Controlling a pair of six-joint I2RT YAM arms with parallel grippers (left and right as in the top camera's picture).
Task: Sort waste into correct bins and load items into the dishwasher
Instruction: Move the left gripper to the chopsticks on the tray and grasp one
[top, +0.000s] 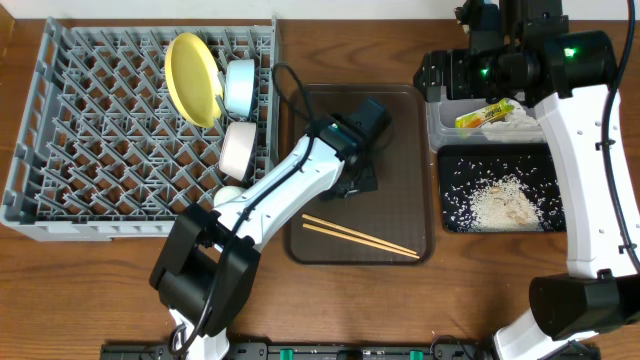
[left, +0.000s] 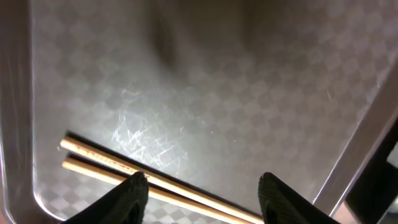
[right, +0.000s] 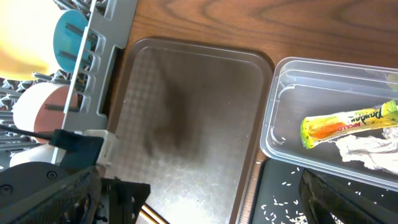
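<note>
Well, the left claw (left: 202, 196), jaws half-spread over two thin wooden chopsticks (left: 99, 158) on the dark brown serving tray (left: 249, 93), might pinch one only, letting its mate roll away.

Setting: a robotics test bench laid out as a dish-clearing station. Indicators: a left arm (top: 290, 185) and a right arm (top: 580, 150), both white and black, based along one edge of a wooden table (top: 350, 40). On the table are a grey plastic dish rack (top: 100, 120), a brown serving tray (top: 400, 130), a clear plastic tub (top: 437, 125) and a black tray (top: 455, 170).
</note>
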